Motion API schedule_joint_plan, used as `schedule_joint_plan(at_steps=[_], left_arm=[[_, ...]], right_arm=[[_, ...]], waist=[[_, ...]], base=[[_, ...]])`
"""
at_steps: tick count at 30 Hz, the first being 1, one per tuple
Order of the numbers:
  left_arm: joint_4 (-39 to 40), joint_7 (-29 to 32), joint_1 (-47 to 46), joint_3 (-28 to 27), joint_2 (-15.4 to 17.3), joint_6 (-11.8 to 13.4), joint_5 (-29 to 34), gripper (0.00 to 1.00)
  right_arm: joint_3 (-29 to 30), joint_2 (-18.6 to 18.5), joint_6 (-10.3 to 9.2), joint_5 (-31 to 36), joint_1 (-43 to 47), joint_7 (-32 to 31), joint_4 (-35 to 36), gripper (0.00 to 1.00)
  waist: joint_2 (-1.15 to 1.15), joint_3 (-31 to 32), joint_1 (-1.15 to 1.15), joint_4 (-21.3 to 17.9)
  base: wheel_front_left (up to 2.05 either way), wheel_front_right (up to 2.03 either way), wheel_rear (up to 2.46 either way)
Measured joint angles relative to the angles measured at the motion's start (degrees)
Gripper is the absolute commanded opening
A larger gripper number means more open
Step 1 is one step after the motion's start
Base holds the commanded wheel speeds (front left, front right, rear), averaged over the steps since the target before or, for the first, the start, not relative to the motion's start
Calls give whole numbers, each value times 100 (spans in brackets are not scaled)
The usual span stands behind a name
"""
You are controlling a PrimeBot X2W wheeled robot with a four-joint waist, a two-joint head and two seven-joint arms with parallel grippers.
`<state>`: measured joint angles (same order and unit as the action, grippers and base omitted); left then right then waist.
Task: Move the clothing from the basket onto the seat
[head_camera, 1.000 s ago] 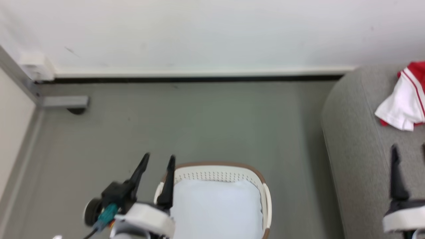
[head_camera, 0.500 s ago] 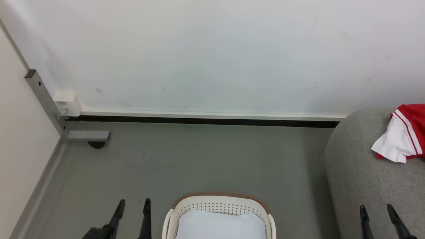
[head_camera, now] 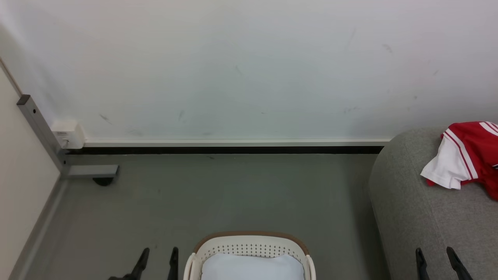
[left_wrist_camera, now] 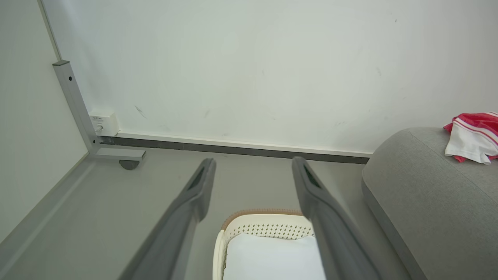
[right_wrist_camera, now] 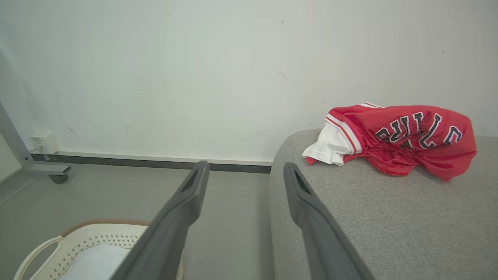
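Both left pincer [head_camera: 160, 251] and right pincer [head_camera: 433, 251] gape empty; crumpled jersey [right_wrist_camera: 408, 155] on sofa [right_wrist_camera: 369, 225] hides some lettering.

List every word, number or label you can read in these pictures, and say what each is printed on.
"BULLS": black letters outlined in white on the red jersey, creased, lying on the grey sofa.
Marks under it: folded, unreadable.
On the white wall box: any print too small to read.

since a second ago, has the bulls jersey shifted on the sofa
No. The Bulls jersey keeps its place by the rounded corner of the grey sofa, white panel toward the edge; the whole head view shifted, so the camera moved.
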<state>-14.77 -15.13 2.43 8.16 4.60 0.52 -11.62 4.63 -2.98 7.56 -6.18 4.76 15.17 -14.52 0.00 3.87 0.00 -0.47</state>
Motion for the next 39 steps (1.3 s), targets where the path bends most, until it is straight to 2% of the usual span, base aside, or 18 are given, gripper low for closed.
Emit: schedule_joint_plan(at_steps=[8, 9, 15, 39], left_arm=[[-104, 0, -1, -82, -62, -127, 109, 100], [-115, 0, -1, -77, -70, -151, 143, 0], [-348, 82, 78, -67, -91, -159, -14, 0], [-235, 701, -124, -470, -120, -350, -2412, 0]], right_arm=[[-3, 3, 0, -49, 3, 0, -42, 100], [-1, 4, 0, -56, 3, 0, -45, 0], [-9, 75, 1, -185, 21, -100, -279, 0], [37, 75, 1, -2718, -208, -704, -203, 0]], waist=[[0, 4, 0, -25], [0, 2, 0, -22], [0, -5, 0, -24], [0, -83, 0, -10]], base=[[0, 0, 0], [0, 0, 0], [0, 0, 0], [0, 0, 0]])
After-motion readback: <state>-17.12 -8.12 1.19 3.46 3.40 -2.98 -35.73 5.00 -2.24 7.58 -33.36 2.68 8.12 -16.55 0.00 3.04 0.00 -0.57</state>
